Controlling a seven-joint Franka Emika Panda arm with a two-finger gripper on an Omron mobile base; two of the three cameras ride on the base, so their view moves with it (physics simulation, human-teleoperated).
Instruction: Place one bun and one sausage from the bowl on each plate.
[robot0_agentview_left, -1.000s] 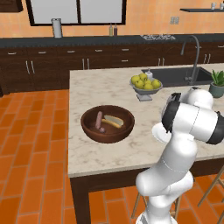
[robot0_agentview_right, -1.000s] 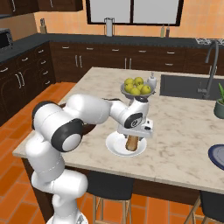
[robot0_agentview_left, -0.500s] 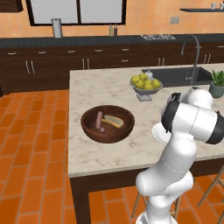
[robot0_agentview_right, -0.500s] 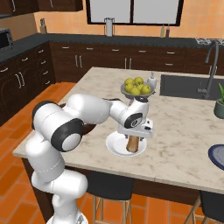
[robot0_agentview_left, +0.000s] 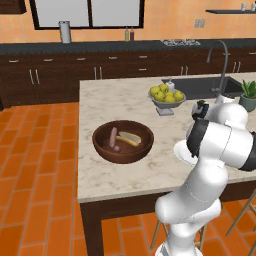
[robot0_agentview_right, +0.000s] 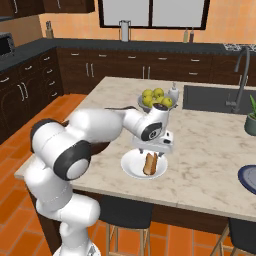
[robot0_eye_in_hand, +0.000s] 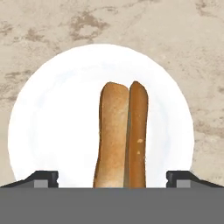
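Note:
The two halves of a split bun (robot0_eye_in_hand: 113, 131) lie side by side, touching, on the white plate (robot0_eye_in_hand: 52, 122). My gripper (robot0_eye_in_hand: 112, 179) hangs just above them, open, one fingertip on either side and touching neither. In the right base view the gripper (robot0_agentview_right: 152, 148) hovers over the white plate (robot0_agentview_right: 131, 167) near the counter's front edge. The wooden bowl (robot0_agentview_left: 102, 146) sits to the left and holds two sausages (robot0_agentview_left: 113, 137) and another bun (robot0_agentview_left: 130, 138). A sliver of the dark blue-grey plate (robot0_agentview_right: 249, 178) shows at the far right.
A grey pedestal bowl of yellow-green fruit (robot0_agentview_right: 154, 98) stands just behind the white plate, with a small bottle (robot0_agentview_right: 173, 92) beside it. Behind to the right are the sink (robot0_agentview_right: 212, 98) with its faucet (robot0_agentview_right: 241, 75), and a potted plant (robot0_agentview_right: 251, 117). Stools stand under the counter's front edge.
The jaws have spread wider, away from the split bun on the white plate. The arm has hardly moved.

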